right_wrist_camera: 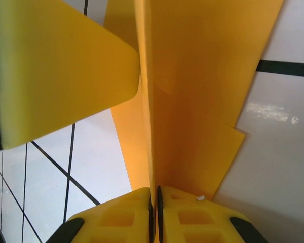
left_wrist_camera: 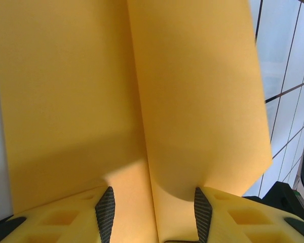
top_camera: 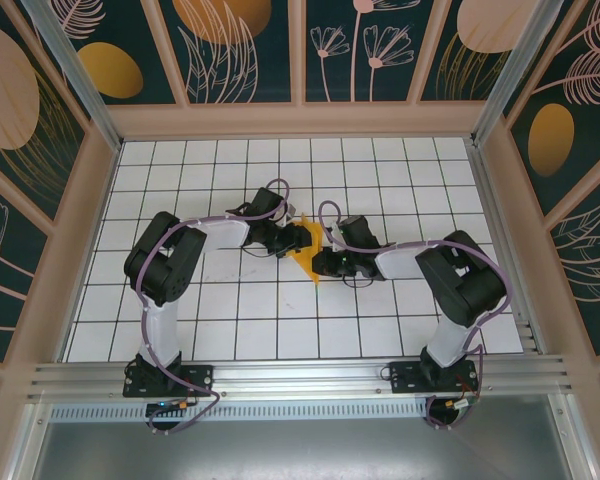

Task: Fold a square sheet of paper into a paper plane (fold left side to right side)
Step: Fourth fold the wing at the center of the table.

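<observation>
Pinching the partly folded paper (right_wrist_camera: 202,76) in my closed right gripper (right_wrist_camera: 155,191), left gripper (left_wrist_camera: 153,202) open around its fold; more folds are left, I judge.

Overhead view's bright and even, with my arms dropping only soft shadows on the white table (top_camera: 280,320). In my left wrist view the paper (left_wrist_camera: 66,101) sits so close it's soft, and shadow pools at lower centre. In my right wrist view, glare speckles the tile at mid right and the upper left is blurred.
</observation>
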{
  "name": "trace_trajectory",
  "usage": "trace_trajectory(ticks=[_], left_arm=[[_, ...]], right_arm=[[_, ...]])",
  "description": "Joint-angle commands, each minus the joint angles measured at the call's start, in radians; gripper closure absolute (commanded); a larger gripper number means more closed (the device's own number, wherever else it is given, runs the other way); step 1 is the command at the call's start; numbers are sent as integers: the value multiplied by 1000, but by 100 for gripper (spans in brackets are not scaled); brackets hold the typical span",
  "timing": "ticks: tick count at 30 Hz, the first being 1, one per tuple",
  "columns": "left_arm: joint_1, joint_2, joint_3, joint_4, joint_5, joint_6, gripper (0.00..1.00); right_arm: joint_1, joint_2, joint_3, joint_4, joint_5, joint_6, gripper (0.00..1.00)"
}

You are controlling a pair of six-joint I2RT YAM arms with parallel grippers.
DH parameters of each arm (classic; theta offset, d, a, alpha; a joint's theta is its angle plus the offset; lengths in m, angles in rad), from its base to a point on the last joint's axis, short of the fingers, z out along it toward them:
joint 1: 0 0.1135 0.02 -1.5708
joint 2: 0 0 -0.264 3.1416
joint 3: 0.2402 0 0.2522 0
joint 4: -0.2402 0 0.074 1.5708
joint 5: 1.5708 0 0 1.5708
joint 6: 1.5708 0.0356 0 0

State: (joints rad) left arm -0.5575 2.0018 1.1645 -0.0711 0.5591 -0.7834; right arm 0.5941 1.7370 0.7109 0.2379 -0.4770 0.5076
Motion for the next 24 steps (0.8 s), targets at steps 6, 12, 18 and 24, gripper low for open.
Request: trace_trajectory(ticks=[6,12,18,24], left_arm=[[-10,46,11,-55,-62,16,52],[-12,47,14,-59,-66,17,52],[-11,48,15,-64,-69,18,52],[-12,49,18,-65,-71,18,53]], right_arm=[[-11,0,8,11,-18,2,82],[-14,-7,7,10,-17,0,78],[-19,-41,11,-5,-14,-14,72],[-42,-93,10,-47,-4,-34,67]])
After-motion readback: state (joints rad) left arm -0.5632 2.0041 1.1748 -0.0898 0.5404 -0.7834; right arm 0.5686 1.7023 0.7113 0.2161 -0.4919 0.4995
